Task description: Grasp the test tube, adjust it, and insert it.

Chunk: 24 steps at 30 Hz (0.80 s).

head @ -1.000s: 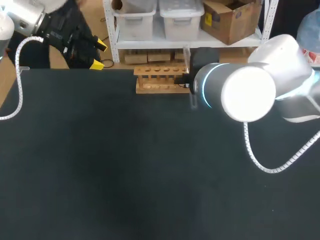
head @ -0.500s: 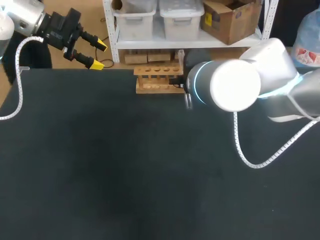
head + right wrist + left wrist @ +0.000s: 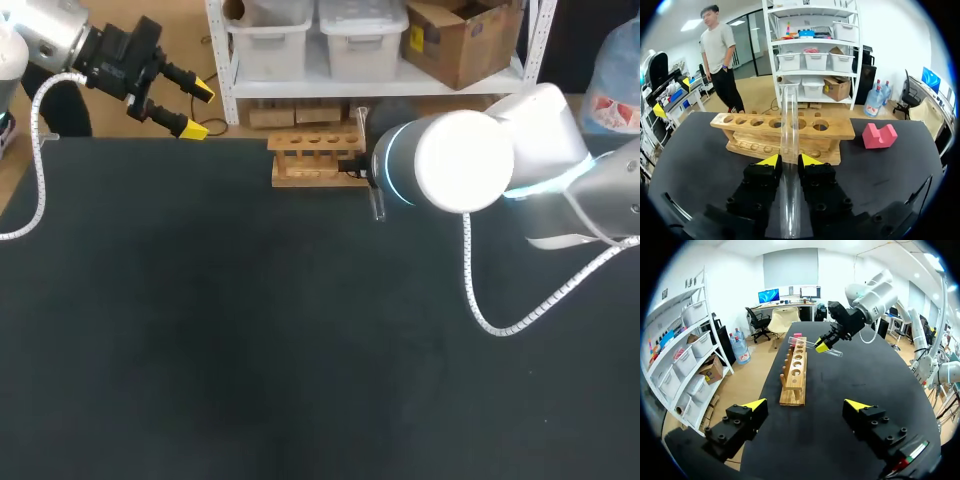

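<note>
A clear glass test tube (image 3: pixel 789 145) lies tilted, nearer level than upright, between the yellow tips of my right gripper (image 3: pixel 790 160), which is shut on it. The wooden rack (image 3: pixel 785 131), with a row of round holes, lies just ahead of the tube. From above, the tube (image 3: pixel 378 206) hangs at the right end of the rack (image 3: pixel 318 158), and the right arm (image 3: pixel 460 160) hides most of its gripper. My left gripper (image 3: pixel 198 110) hovers open and empty at the table's far left corner. Its wrist view shows the rack (image 3: pixel 795 372) ahead and the tube (image 3: pixel 815 346) tilted beside it.
A pink block (image 3: pixel 879 136) sits on the table beyond the right end of the rack, and it also shows as the pink block (image 3: pixel 798 335) past the far end of the rack. The dark table (image 3: pixel 250 340) spreads wide in front of the rack.
My right arm has shifted left with the tube, bringing it closer to the rack's right end. My left gripper has stayed still.
</note>
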Motion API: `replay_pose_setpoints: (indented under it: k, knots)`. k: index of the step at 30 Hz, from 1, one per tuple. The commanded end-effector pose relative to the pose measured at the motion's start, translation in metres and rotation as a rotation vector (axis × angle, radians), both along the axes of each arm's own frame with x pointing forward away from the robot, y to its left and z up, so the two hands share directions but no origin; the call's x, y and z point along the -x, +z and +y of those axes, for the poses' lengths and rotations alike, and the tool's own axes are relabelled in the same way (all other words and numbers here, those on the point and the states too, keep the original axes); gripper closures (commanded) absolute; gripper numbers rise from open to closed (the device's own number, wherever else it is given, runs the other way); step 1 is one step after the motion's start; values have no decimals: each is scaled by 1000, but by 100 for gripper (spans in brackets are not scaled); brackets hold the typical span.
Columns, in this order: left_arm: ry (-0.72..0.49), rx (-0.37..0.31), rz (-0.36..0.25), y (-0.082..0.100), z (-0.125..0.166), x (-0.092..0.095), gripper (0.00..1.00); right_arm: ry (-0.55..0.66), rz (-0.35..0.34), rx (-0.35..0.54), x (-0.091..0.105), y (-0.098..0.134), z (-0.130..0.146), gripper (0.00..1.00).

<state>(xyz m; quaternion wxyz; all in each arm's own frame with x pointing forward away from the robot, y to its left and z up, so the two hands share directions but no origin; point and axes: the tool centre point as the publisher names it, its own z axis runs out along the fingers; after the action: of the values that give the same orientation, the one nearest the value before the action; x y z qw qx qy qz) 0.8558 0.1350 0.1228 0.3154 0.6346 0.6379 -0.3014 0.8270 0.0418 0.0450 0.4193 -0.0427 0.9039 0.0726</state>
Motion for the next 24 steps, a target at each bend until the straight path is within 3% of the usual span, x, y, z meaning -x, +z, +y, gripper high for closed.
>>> replay_pose_setpoints:
  k: [1, 12, 24]
  knots:
    - [2, -2, -3, 0, 0, 1, 0, 2, 15, 6, -2, -3, 0, 100]
    - [2, -2, -3, 0, 0, 1, 0, 19, 108, 28, -3, -11, 3, 100]
    - [2, -2, -3, 0, 0, 1, 0, 29, 157, 35, -3, -18, 3, 100]
